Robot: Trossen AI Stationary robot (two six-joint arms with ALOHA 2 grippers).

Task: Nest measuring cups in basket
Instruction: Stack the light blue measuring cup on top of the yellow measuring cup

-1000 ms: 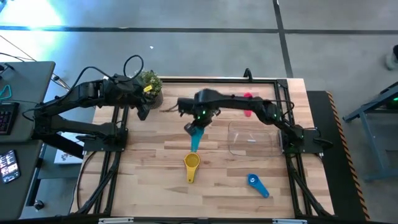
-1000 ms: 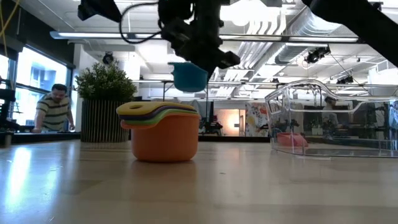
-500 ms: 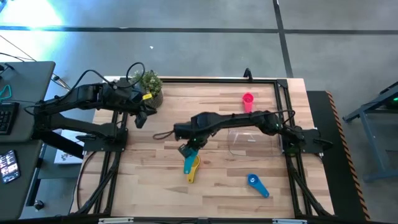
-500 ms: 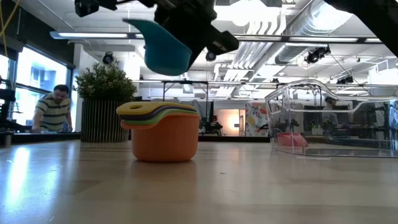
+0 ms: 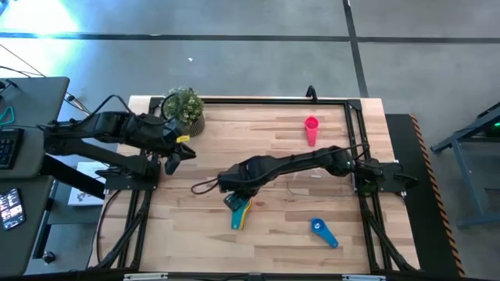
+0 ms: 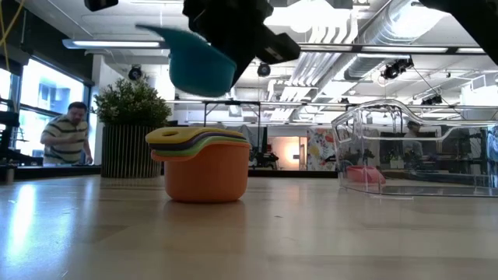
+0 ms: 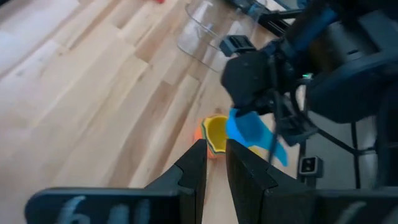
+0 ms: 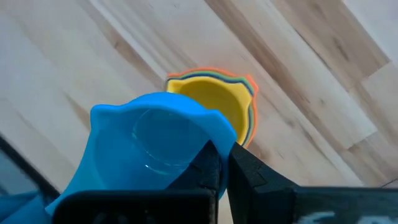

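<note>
The right tool (image 8: 217,163) pinches the light blue cup (image 6: 198,62) by its rim just above the nested stack (image 6: 205,165) on the table (image 5: 273,234), so the next move calls for lowering it squarely into the yellow cup (image 8: 214,106).

Over the last 1 second the right gripper (image 5: 232,197) swings away from the far middle of the table and now hangs above the nested stack of cups (image 6: 205,166), with the light blue cup (image 6: 198,64) it grips carried along and tipped. With the right arm gone from that spot, the magenta cup (image 5: 312,129) shows fully. The left gripper (image 5: 173,159) draws back from the plant toward the table's near edge.
</note>
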